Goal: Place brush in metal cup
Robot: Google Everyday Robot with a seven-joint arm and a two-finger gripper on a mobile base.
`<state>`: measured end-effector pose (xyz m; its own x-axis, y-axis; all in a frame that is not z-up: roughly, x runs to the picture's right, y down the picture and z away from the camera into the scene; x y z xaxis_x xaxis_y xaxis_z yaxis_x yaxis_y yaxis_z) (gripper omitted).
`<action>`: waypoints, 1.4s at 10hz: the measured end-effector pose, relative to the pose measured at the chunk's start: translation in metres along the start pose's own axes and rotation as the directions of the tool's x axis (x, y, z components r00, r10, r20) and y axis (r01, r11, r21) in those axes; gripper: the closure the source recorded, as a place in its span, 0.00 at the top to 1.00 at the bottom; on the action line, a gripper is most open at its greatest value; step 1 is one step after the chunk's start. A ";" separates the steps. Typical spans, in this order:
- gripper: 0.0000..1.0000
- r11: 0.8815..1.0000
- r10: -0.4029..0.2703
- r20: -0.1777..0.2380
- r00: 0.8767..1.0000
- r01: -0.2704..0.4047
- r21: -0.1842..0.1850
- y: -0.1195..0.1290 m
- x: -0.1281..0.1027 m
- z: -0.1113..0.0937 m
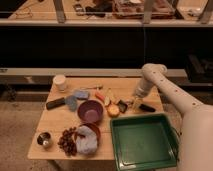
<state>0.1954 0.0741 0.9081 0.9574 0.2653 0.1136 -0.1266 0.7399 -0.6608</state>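
The brush lies on the right part of the wooden table (50,122). Its slim black handle (146,107) points right and its pale head is partly hidden by my gripper. My gripper (134,103) hangs low over the brush's head, at the end of the white arm (165,85) that reaches in from the right. The metal cup (44,140) stands small and shiny at the table's front left corner, far from the gripper, upright and apparently empty.
A green tray (145,160) fills the front right. A purple bowl (90,111), an orange fruit (114,111), blue sponges (80,93), a black bar (55,103), a white cup (60,81), dark red grapes (67,141) and a blue cloth (88,141) lie around.
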 end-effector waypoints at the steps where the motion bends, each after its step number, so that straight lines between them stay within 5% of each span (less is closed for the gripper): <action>1: 0.65 1.000 0.000 -0.002 1.000 0.000 0.003 0.000 -0.001 0.000; 8: 0.63 0.999 0.035 -0.016 0.999 -0.035 0.021 0.003 0.019 0.034; 14: 0.05 0.998 0.046 -0.009 0.999 -0.046 0.031 0.000 0.019 0.039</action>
<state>0.2032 0.1031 0.9395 0.9530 0.2934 0.0761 -0.1783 0.7456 -0.6421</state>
